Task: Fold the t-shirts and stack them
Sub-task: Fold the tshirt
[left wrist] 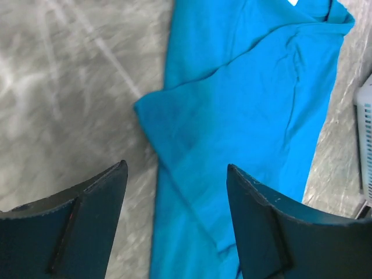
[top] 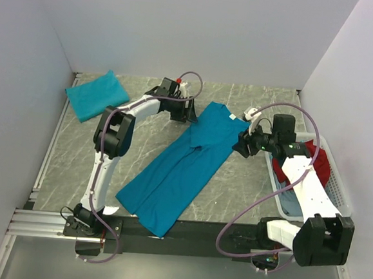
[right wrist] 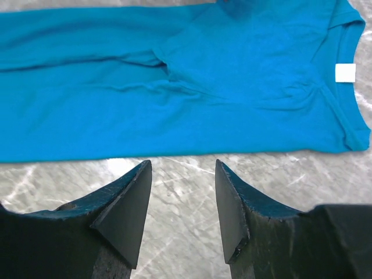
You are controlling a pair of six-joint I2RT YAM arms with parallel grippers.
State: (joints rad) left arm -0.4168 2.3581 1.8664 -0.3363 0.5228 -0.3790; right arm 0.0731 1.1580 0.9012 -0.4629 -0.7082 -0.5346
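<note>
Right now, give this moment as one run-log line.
left end effector: open, empty | right end effector: open, empty | centre t-shirt: partly folded, flat | folded t-shirt: far left

both arms stretch forward, left tool [left wrist: 177, 168] spread wide and right tool [right wrist: 183, 165] half open, gripping nothing.

Table [top: 241, 182]: bare marble lies open between the spread t-shirt [top: 184, 165] and the laundry basket [top: 338, 180] at the right edge, and between that shirt and the folded t-shirt [top: 96, 95] in the far-left corner. Obstructions: the left arm [top: 112, 134] across the left half; walls on three sides.
</note>
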